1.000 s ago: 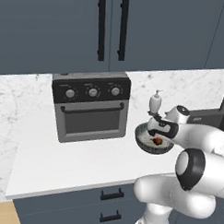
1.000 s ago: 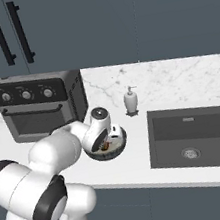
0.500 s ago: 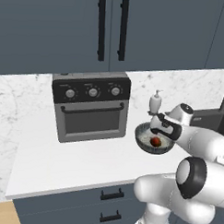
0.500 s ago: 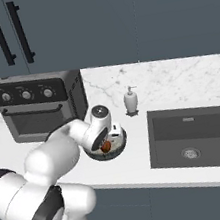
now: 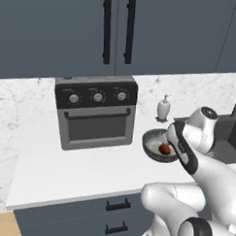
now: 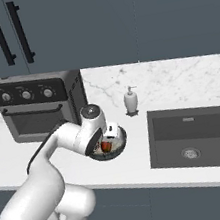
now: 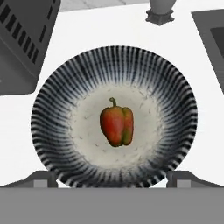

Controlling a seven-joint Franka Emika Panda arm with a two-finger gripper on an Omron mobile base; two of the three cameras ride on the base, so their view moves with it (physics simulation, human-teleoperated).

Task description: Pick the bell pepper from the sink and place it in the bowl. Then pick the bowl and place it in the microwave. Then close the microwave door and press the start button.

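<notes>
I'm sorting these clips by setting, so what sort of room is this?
A rendered kitchen, most likely: a plain white counter carries a countertop oven, a dark sink is set beside it, and blue-grey cabinets hang above.

Straight down from the wide-open gripper [image 7: 112, 178] the way is free into the bowl [image 7: 57, 131], where only the bell pepper [image 7: 116, 126] sits at the centre, clear of the rim all round. The countertop oven [image 5: 95, 117] stands close on one side and the soap dispenser [image 5: 163, 108] just behind. Bare counter [image 5: 78, 174] lies open in front, and the sink [image 6: 187, 134] drops away on the other side.
</notes>
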